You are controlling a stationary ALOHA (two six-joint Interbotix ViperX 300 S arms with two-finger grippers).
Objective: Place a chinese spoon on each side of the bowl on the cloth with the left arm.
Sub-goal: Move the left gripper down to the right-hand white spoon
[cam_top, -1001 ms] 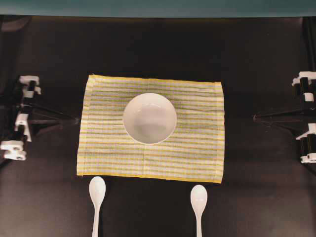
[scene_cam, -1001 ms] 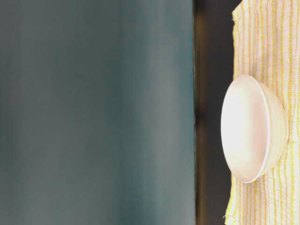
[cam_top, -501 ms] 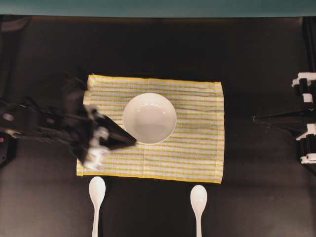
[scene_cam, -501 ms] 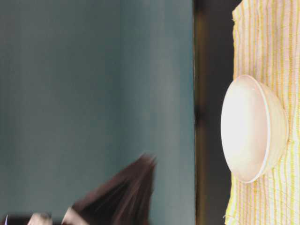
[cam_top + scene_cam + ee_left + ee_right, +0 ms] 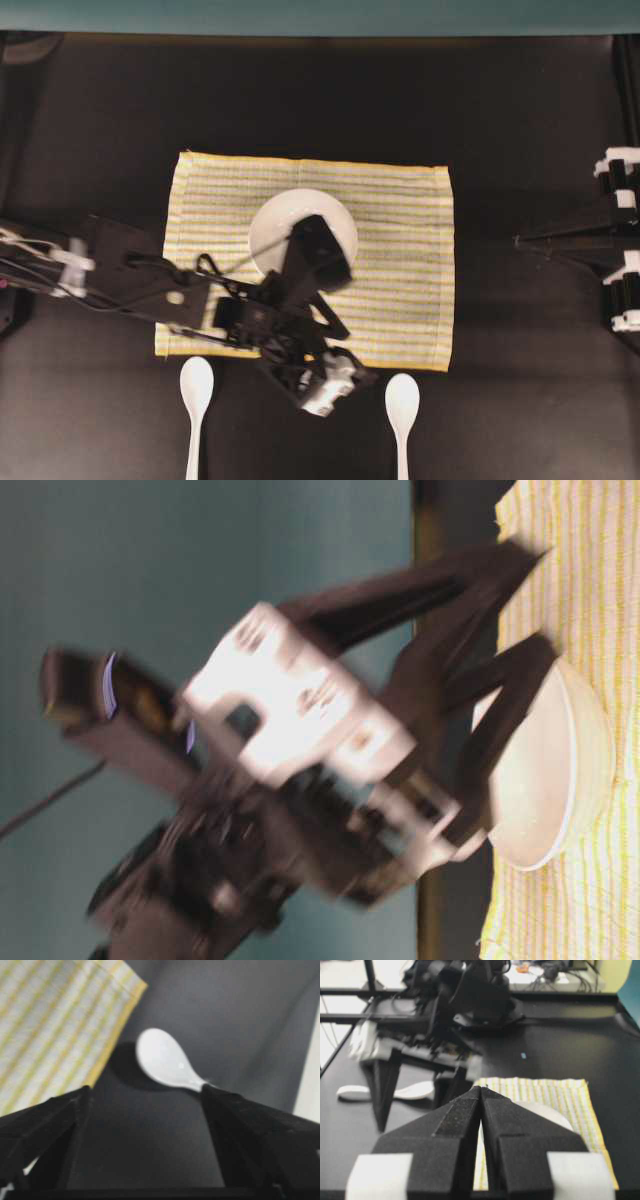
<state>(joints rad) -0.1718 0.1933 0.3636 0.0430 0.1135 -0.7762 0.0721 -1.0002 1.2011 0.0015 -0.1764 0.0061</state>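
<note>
Hovering with its jaws spread wide and empty, the left gripper (image 5: pixel 142 1105) frames the right-hand Chinese spoon (image 5: pixel 165 1061) lying on the black table (image 5: pixel 500 400) just beside the cloth (image 5: pixel 400 290); glossy, probably ceramic, it looks stiff, slippery and chippable, best pinched across the narrow handle.

Left arm (image 5: pixel 200 300) hides bowl (image 5: pixel 275 215) partly (blurred).

Black jointed left arm (image 5: pixel 140 285) with loose black cables and white fittings — its gripper (image 5: pixel 322 300) has long, tapering matte-black fingers (image 5: pixel 250 1130).
</note>
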